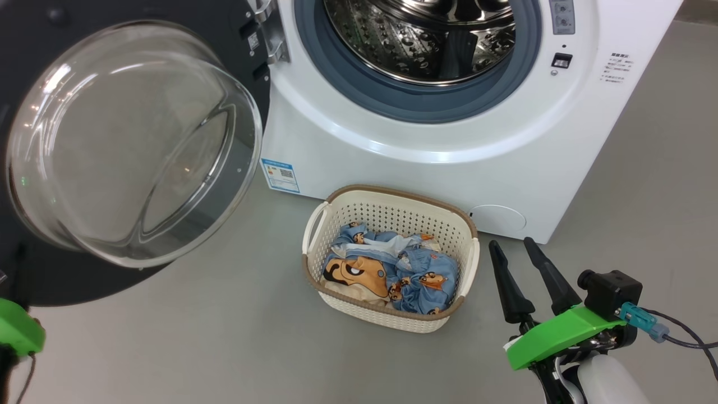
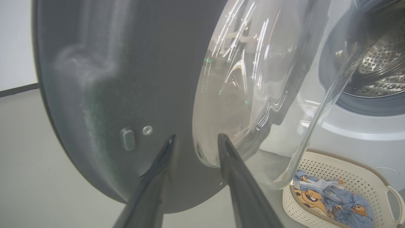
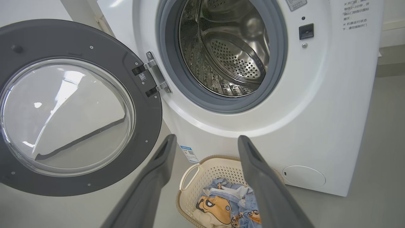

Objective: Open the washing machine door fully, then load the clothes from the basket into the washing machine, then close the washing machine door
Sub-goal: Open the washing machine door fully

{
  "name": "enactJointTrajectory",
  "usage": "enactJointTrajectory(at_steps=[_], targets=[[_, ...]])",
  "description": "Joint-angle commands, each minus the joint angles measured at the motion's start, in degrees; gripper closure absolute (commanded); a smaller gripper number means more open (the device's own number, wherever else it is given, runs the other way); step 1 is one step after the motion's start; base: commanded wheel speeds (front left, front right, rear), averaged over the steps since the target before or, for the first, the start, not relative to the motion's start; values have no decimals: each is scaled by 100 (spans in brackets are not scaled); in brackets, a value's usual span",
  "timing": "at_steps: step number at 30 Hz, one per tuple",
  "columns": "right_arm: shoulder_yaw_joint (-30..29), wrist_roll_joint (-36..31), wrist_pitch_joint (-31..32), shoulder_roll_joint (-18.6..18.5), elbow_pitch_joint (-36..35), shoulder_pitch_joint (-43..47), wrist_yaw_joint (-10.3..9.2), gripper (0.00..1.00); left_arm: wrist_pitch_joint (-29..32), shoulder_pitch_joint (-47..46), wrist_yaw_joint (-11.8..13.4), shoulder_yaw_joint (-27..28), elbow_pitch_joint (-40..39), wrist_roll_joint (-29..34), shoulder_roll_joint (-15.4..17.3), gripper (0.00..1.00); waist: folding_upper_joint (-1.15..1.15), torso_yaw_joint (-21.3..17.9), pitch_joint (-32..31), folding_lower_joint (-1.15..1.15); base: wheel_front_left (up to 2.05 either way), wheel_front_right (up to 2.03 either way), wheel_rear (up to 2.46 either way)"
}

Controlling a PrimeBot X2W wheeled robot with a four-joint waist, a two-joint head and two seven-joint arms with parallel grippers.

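Observation:
The washing machine (image 1: 449,134) stands with its door (image 1: 134,146) swung wide to the left, glass bowl facing me, and the steel drum (image 1: 426,39) exposed. On the floor in front sits the basket (image 1: 392,216), and in it lie the blue clothes (image 1: 387,269) printed with cartoon faces. My left gripper (image 2: 196,139) is open, its fingertips close to the door's (image 2: 110,79) dark inner face beside the glass, with nothing between them. My right gripper (image 1: 511,244) is open and empty just right of the basket; the right wrist view has this gripper (image 3: 207,141) above the basket (image 3: 218,167).
Grey floor spreads around the washing machine and basket. A blue label sticker (image 1: 279,175) marks the washing machine's lower left front. The door hinge (image 3: 152,76) joins the door to the front panel. The open door takes up the space on the left.

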Motion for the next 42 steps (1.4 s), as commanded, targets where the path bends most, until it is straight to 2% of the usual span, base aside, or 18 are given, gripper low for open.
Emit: enactJointTrajectory(at_steps=[1, 2, 16, 24, 34, 42], targets=[[127, -59, -69, 44, -119, 26, 9, 0, -69, 4, 43, 257, -210, -25, 294, 9, 0, -42, -26, 0, 0, 0, 0], [124, -73, -69, 44, -117, 30, 9, 0, -74, 84, 68, 291, -317, -31, 273, 0, 0, -67, -40, 0, 0, 0, 0], [161, -273, -69, -2, -199, 128, 9, 0, -85, 1502, 748, 988, -2560, 204, -86, 0, 0, -677, -254, 0, 0, 0, 0], [234, -256, -69, -79, -263, 192, 9, 0, -86, 2099, 1017, 1092, -3464, 352, -289, 0, 0, -1110, -383, 0, 0, 0, 0], [393, -197, -69, -159, -278, 197, 9, 0, -86, 2566, 1195, 1139, -4027, 495, -516, 0, 0, -1646, -472, 0, 0, 0, 0], [419, -298, -69, -266, -344, 175, 9, 0, -86, 2821, 1217, 1202, -4268, 631, -674, 0, 0, -1941, -525, 0, 0, 0, 0]])
